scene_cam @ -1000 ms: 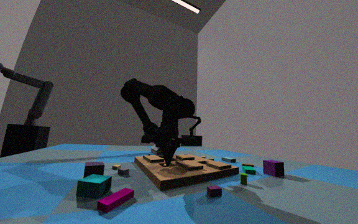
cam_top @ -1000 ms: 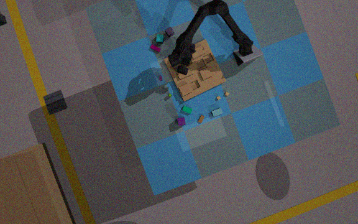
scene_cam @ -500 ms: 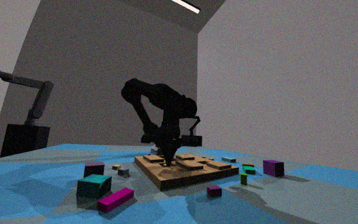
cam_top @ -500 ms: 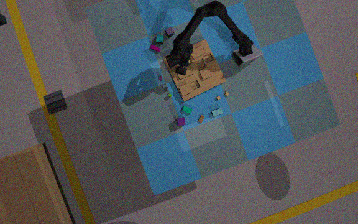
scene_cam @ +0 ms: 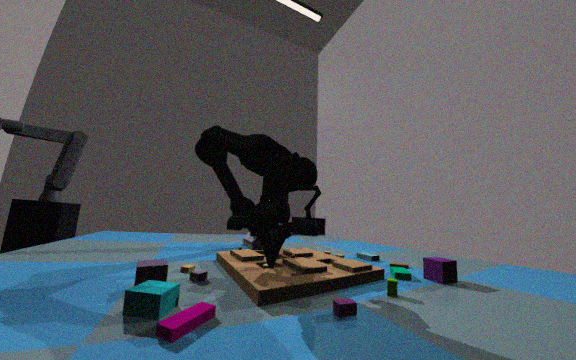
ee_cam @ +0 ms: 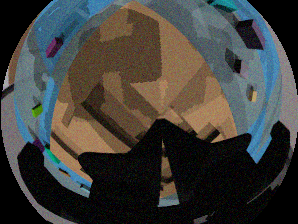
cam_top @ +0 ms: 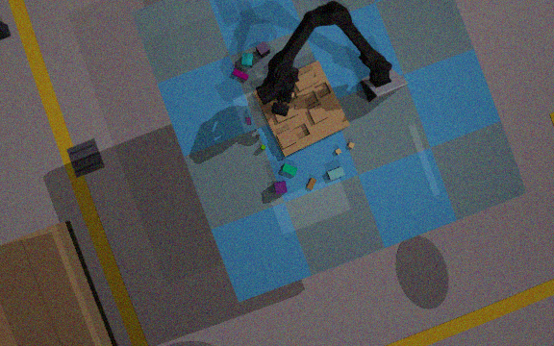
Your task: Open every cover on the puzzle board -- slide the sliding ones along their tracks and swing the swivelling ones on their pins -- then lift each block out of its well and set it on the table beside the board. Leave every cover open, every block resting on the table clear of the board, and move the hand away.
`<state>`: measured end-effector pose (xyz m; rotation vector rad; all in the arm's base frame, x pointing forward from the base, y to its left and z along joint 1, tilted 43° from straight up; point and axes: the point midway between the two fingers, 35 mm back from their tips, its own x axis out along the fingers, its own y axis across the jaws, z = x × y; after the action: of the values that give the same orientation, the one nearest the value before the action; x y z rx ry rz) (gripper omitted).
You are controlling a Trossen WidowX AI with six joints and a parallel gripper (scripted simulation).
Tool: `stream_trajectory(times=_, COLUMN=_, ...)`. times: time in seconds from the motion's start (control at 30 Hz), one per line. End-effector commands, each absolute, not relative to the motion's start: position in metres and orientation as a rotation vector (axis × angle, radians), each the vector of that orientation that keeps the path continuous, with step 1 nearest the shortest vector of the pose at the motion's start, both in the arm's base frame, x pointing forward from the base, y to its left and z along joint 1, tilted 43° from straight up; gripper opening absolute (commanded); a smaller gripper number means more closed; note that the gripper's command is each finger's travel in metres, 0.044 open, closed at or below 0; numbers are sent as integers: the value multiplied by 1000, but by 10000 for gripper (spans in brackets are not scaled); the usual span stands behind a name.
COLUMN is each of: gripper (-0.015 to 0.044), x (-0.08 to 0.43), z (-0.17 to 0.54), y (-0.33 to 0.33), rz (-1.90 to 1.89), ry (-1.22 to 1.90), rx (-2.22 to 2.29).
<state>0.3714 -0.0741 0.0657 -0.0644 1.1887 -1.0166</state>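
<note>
Small blocks (cam_top: 289,169) (scene_cam: 152,299) (ee_cam: 54,47) lie around the puzzle board (cam_top: 322,120) (scene_cam: 313,290) (ee_cam: 185,37) on the table (cam_top: 402,192) (scene_cam: 248,335).

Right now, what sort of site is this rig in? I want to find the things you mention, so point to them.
Probably a robotics lab or workshop: yellow floor lines (cam_top: 51,106), a second arm on a dark pedestal (scene_cam: 13,220), and a bare-walled room with a strip light (scene_cam: 303,10).
</note>
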Motion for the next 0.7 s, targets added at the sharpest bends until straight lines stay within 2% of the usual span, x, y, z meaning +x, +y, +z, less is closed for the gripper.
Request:
stream_trajectory(times=0.0, gripper=0, x=379, z=65, y=-77, rz=-1022, ry=1164, rx=-51)
stream_trajectory(times=0.67, gripper=0, x=357, z=68, y=-68, rz=-1019, ry=1177, rx=-58)
